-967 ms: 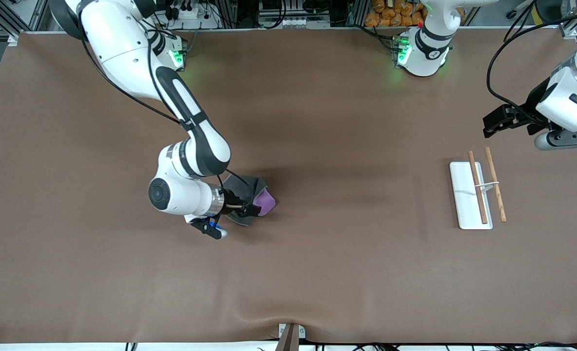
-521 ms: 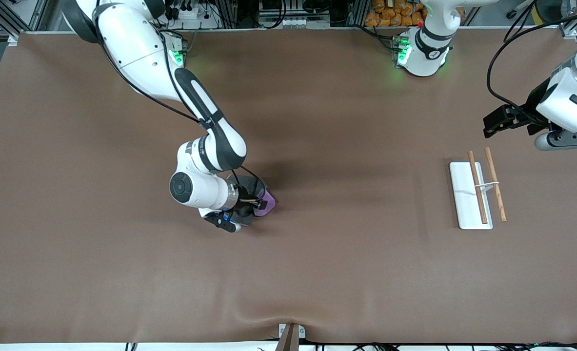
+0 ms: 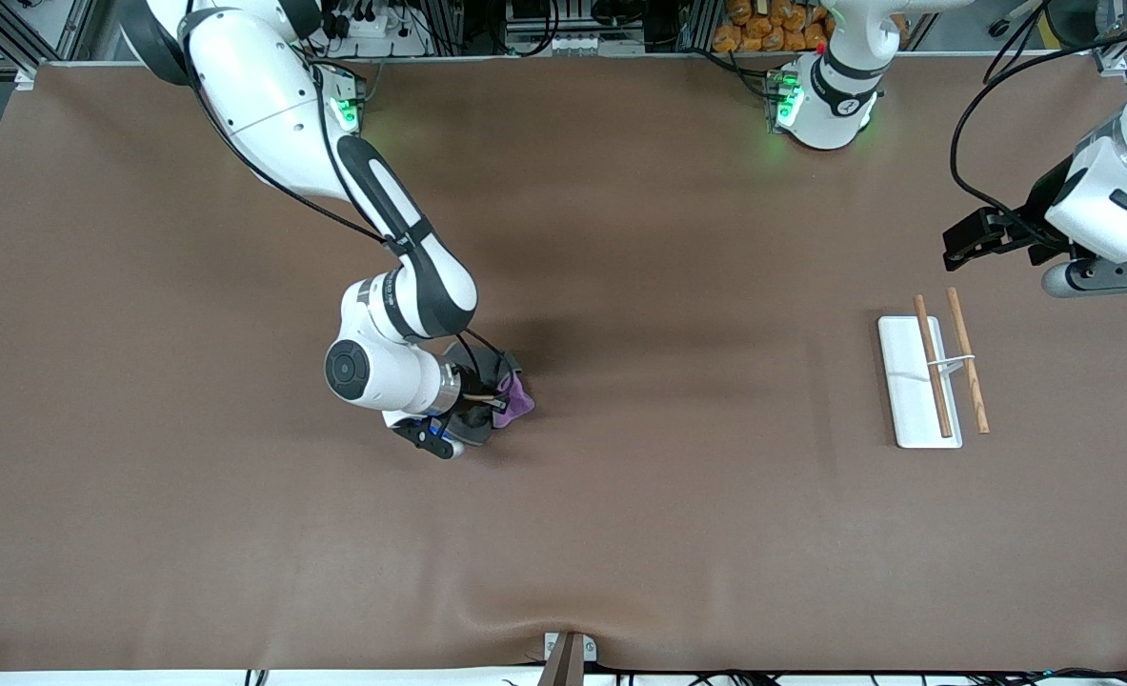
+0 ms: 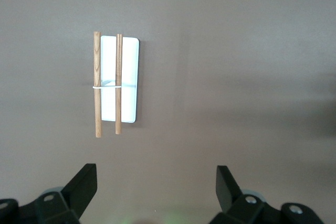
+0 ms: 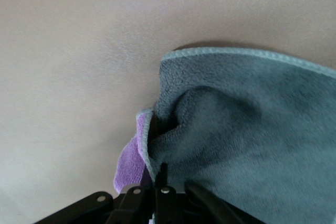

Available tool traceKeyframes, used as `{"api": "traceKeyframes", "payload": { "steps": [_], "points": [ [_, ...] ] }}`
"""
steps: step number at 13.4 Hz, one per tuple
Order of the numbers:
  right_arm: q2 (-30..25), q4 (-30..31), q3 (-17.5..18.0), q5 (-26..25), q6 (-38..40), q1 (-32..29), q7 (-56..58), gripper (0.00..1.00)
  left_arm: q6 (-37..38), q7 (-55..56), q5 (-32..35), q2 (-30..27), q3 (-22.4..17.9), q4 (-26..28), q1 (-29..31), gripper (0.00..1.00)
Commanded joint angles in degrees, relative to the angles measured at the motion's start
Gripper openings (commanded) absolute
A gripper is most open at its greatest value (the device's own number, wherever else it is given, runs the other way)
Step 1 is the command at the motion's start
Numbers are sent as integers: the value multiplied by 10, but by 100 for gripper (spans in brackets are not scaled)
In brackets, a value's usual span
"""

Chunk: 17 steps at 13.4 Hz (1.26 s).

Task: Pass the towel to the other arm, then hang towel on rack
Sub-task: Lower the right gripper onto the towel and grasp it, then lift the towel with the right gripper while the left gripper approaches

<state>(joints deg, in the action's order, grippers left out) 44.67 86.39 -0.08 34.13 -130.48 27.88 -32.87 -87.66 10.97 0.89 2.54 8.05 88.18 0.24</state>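
Rack (image 3: 933, 378) only obstacle; bare table (image 3: 696, 495) between it and towel (image 3: 515, 395).

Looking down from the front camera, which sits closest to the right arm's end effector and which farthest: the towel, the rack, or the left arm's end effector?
1. The towel: pinched in the right end effector, mid-table.
2. The rack: on the table toward the left arm's end.
3. The left end effector: open, waiting in the air past the rack.

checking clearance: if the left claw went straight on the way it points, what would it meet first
Probably bare table. The open left claw points down beside the rack, which lies off its line, though depth is unclear.
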Motion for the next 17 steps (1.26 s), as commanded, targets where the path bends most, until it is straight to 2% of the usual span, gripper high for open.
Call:
{"api": "traceKeyframes", "payload": {
  "steps": [1,5,7,10,11,14,17],
  "points": [
    [-8,-40,3,-2,34,1,-61,0,3,-11,-6,0,2,-8,2,100],
    [-16,-86,4,-1,72,4,-144,0,14,-17,-8,-9,-4,-7,8,100],
    [-20,-121,7,-2,105,8,-219,0,23,-21,-8,-10,-5,-6,9,100],
    [-32,-164,18,-3,109,23,-348,0,28,-13,-11,-14,-2,-4,8,100],
    [-32,-183,18,-4,109,29,-380,0,28,-11,-25,-12,-1,-4,7,100],
    [-42,-212,17,-7,109,54,-459,0,21,94,-75,-2,0,-8,2,100],
    [-48,-245,15,-9,102,75,-513,0,-15,127,-122,27,0,-7,1,100]
  ]
}}
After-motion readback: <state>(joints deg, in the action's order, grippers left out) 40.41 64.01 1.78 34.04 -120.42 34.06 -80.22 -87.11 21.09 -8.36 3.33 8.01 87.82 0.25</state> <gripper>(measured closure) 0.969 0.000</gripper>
